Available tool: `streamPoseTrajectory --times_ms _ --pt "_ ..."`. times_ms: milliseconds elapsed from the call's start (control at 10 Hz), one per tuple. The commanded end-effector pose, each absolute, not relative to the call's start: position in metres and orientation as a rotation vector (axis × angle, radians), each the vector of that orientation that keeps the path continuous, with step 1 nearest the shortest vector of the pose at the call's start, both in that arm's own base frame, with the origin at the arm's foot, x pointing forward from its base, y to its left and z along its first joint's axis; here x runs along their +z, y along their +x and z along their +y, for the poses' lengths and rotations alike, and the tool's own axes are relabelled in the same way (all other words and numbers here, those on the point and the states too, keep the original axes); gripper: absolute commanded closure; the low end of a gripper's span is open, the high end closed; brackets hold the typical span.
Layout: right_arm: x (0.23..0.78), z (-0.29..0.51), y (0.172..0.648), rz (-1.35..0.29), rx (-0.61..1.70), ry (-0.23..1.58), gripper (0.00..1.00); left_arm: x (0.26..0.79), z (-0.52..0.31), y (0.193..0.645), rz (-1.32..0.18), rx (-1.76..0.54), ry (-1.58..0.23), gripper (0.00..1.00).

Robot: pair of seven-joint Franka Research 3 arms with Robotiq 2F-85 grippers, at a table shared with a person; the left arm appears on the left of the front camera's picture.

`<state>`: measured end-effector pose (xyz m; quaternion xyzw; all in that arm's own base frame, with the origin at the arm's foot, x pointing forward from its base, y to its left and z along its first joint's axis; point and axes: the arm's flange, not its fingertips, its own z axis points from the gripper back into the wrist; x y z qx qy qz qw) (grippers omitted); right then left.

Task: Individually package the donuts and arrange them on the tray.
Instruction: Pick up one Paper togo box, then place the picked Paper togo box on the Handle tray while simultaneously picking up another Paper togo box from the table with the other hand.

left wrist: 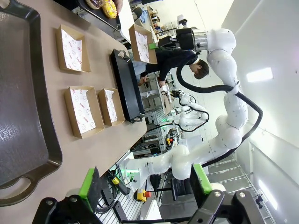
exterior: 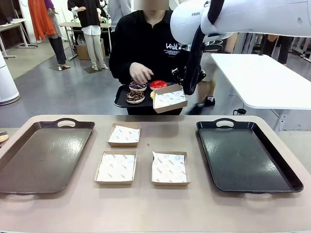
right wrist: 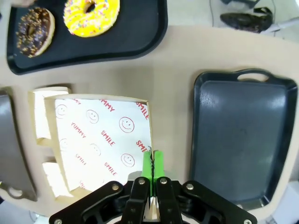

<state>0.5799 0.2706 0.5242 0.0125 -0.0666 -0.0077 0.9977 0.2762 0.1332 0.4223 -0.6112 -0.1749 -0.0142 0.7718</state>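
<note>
Brown cardboard box (right wrist: 100,140), paper-lined and square, pinched by right gripper (right wrist: 152,161).

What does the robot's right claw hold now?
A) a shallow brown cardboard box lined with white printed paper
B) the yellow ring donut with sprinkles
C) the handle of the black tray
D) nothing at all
A: the right claw is shut on the edge of the shallow brown cardboard box lined with white printed paper, which hangs above the table.
</note>
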Motion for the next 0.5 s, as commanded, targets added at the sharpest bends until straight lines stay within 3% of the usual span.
streamPoseTrajectory --times_ms 0,400 --pt "0.5281 0.2734 0.5726 -0.146 -0.006 0.028 1.0 0.4237 0.1351 0.2767 -0.404 -0.041 -1.34 0.0" --pt "0.5281 0.2734 0.5726 -0.146 -0.006 0.028 1.0 0.4237 0.1351 0.2767 -0.404 -0.041 -1.34 0.0"
